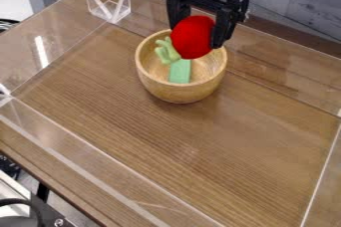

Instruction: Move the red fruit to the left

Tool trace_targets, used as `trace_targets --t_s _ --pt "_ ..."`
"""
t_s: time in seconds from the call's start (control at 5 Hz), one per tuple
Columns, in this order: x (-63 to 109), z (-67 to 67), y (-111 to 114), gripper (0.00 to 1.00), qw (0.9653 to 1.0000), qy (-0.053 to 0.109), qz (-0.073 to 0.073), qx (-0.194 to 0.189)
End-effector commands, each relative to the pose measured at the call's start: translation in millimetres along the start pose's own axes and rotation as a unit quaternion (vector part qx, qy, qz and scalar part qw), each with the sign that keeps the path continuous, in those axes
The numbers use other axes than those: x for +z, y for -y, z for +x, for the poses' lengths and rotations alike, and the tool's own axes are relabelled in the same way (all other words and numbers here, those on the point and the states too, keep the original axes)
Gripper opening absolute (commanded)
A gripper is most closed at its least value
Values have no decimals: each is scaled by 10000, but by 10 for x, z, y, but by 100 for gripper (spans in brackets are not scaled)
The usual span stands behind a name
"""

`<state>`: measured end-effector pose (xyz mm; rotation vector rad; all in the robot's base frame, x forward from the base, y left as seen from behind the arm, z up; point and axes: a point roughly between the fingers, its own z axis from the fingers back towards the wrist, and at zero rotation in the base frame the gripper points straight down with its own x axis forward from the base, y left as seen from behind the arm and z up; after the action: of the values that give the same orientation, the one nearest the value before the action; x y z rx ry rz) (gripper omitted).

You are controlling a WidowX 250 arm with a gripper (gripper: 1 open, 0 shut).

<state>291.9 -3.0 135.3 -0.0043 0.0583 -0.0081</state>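
The red fruit [194, 36], bright red and rounded, sits at the back of the wooden bowl [181, 90], with green leafy bits [164, 51] on its left side. My black gripper [201, 32] points straight down over the bowl. It is closed, with one finger [173, 17] on each side of the fruit. The fingers touch it. A flat green block [180, 71] lies in the bowl in front of the fruit.
The bowl stands on a wooden table top [200, 161] enclosed by low clear plastic walls [54, 141]. A clear plastic stand [107, 7] rises at the back left.
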Motion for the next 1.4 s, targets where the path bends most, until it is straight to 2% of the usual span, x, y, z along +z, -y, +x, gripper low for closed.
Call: trace_targets --t_s 0.0,0.2,0.4,0.6,0.8,1.2 --pt "164 -4 -40 0 9995 113 -59 298" --pt "221 9 -139 0 9959 270 -102 856" --pt "284 20 -286 0 9890 418 -157 1412" --pt "419 73 -563 0 9800 539 -190 1904" --pt "473 117 -927 0 9671 569 -180 2471" --pt "141 59 -1328 0 9755 422 -29 2158"
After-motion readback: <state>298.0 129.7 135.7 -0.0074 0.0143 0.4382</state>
